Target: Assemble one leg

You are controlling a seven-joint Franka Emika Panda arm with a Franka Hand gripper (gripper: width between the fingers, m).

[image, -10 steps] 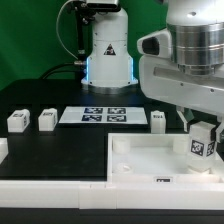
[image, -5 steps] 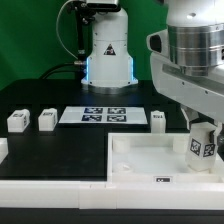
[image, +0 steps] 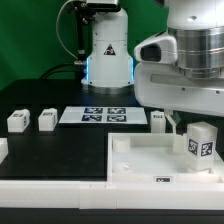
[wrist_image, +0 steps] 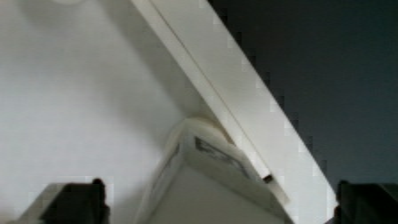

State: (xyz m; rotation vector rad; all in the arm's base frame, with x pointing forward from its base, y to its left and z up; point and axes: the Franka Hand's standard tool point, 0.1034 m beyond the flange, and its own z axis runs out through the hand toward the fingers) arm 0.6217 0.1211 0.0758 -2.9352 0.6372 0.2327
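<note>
One leg [image: 203, 140], a small white block with a black-and-white tag, stands upright in the near right corner of the large white tray-like part [image: 150, 168] on the exterior view's right. My gripper [image: 194, 124] hangs just over it with the jaws spread. In the wrist view the leg [wrist_image: 214, 175] lies between the two dark fingertips [wrist_image: 71, 202], which stand wide apart at either side, next to the tray's rim [wrist_image: 214, 80]. Three more legs stand on the black table: two on the exterior view's left [image: 17, 121] [image: 46, 119] and one by the tray [image: 157, 120].
The marker board [image: 104, 115] lies flat behind the tray. The arm's base [image: 108, 50] stands at the back middle. Another white part [image: 3, 150] shows at the exterior view's left edge.
The arm has stayed about where it was, and the jaws have opened wider. The leg now shows more fully, standing free in the tray's corner.
</note>
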